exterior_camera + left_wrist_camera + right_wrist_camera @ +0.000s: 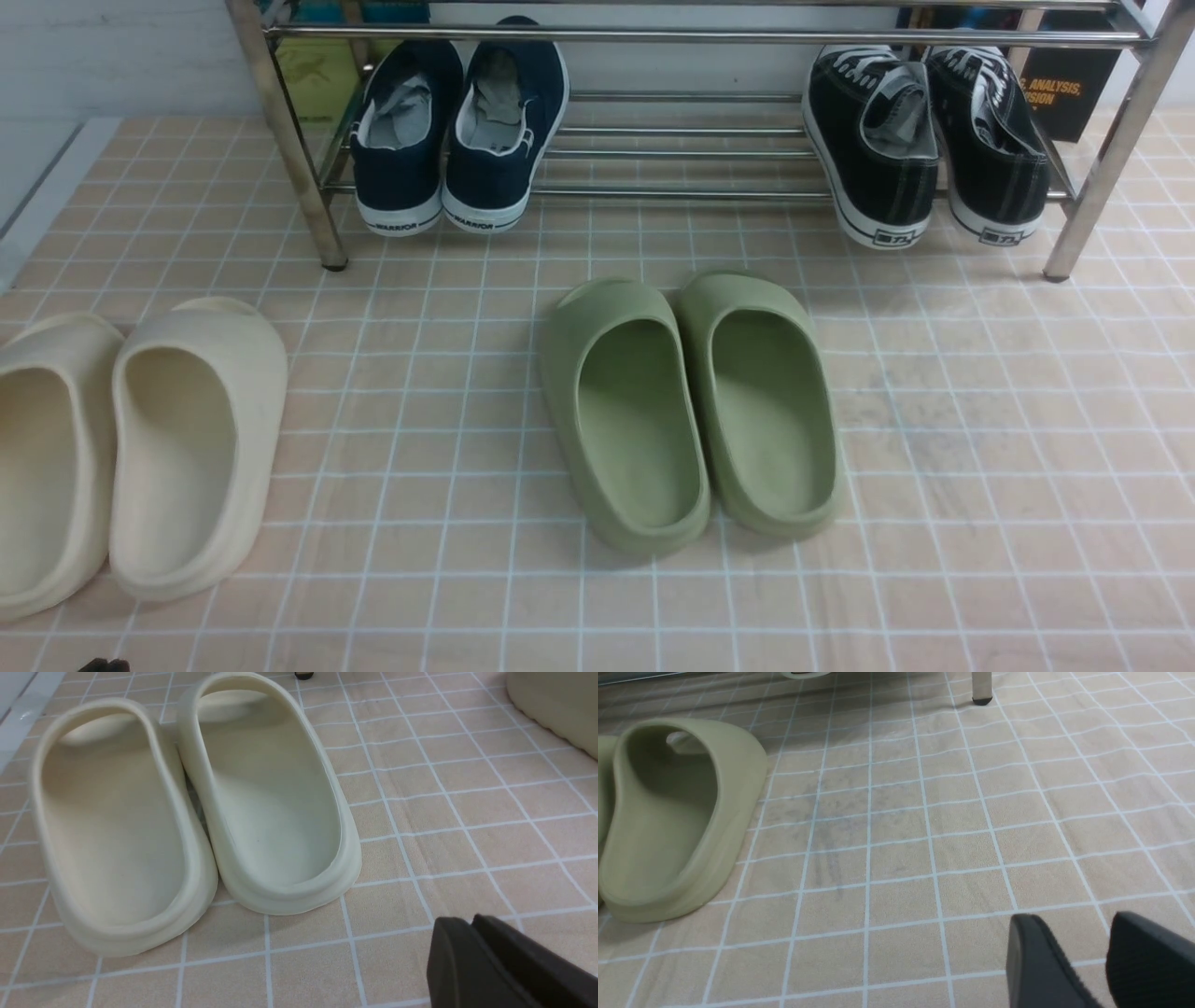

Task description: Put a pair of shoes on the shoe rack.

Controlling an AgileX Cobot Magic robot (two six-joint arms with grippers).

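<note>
Navy shoes (457,131) on rack (308,159) beside black sneakers (924,140), green slides (691,411), cream slides (187,812), left fingers (472,952) pressed together, right fingers (1031,956) apart, both empty

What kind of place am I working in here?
Probably a mock entryway or shoe-storage corner: a chrome shoe rack holding navy slip-on sneakers and black lace-up sneakers, with green slides and cream slides on a tile-patterned floor covering.

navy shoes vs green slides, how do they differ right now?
The navy shoes sit on the shoe rack, at its left end; the green slides lie on the tiled floor in front of it. The navy shoes are closed canvas with white soles; the green slides are open-backed one-piece foam. Both pairs sit side by side, heels toward the camera.
</note>
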